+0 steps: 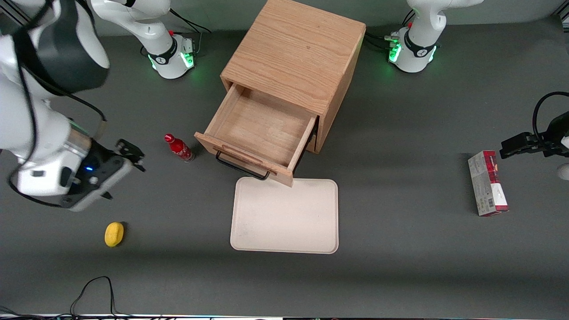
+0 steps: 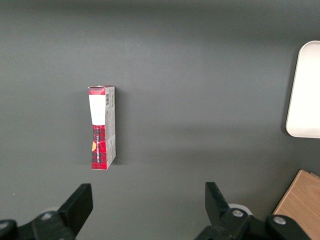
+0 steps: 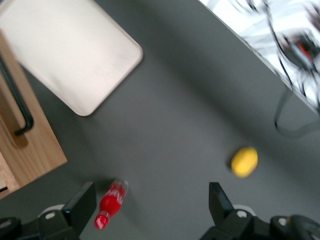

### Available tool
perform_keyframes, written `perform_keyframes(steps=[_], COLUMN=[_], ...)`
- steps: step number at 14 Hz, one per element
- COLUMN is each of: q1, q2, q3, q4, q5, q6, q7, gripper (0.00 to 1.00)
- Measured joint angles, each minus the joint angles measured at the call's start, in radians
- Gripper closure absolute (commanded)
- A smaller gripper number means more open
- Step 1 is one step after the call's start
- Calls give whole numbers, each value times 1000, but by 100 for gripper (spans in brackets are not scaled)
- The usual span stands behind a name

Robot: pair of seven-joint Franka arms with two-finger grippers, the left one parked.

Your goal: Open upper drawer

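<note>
The light oak upper drawer [image 1: 262, 133] of the boxy wooden cabinet [image 1: 295, 58] stands pulled far out toward the front camera, angled slightly toward my working arm's end of the table. Its long axis runs across the slide direction. The interior is bare wood with visible grain, and nothing lies in it. A thin black wire handle [image 1: 242, 168] hangs from the drawer front, whose lower corner overlaps the rim of the flat, cream rounded-rectangle tray [image 1: 284, 218]; the tray holds nothing.

Beside the drawer front, toward my arm's end, a small red bottle [image 1: 178, 148] stands on the matte grey table [image 1: 400, 222]. A yellow rounded object [image 1: 114, 234] lies nearer the front camera. A red-and-grey carton [image 1: 487, 183] lies toward the parked arm's end.

My gripper [image 1: 126, 153] hangs above the table, well apart from the handle, its fingers [image 3: 80, 207] spread wide and holding nothing.
</note>
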Motion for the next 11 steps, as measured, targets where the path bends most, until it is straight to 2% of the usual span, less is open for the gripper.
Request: perform_keyframes(steps=[4, 8, 11], q1=[-1, -1, -1], q2=[-208, -356, -364], q3=[-90, -173, -183], q4=[-205, -378, -405], q5=[11, 69, 79], q6=[-106, -101, -77], q7=[285, 322, 382], gripper=[0, 0, 0])
